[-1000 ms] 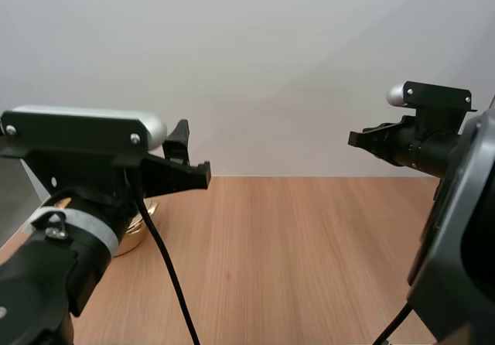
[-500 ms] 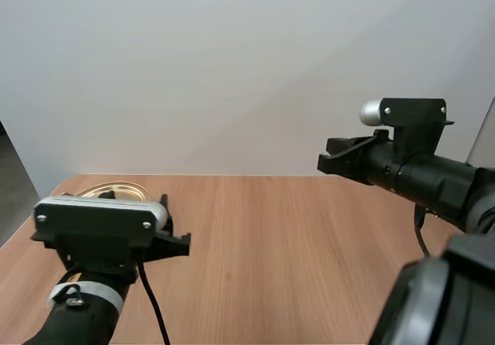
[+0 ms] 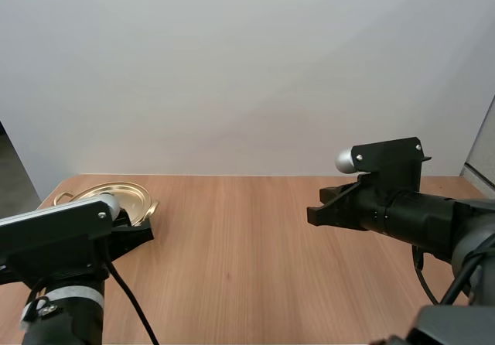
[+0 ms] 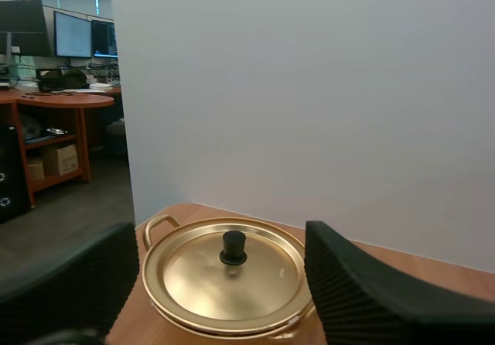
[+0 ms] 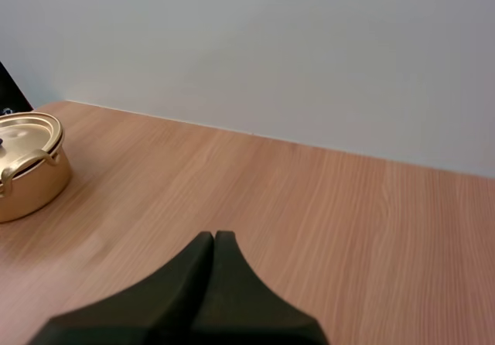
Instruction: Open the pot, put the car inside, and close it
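Wooden desk (image 3: 255, 252) is carrying the gold pot (image 5: 27, 179) at its far left corner, the lid (image 4: 232, 275) sitting closed on it. Left tool (image 4: 220, 283), spread wide, is facing the pot; right tool (image 5: 214, 240), pressed together, is hovering over the desk's right side.

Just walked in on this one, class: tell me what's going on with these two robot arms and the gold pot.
The left gripper, fingers open, points at the shiny gold metal pot at the far left of the wooden table, not touching it. The round gold lid with its black knob is on the pot. The right gripper is shut on nothing, above bare table away from the pot.
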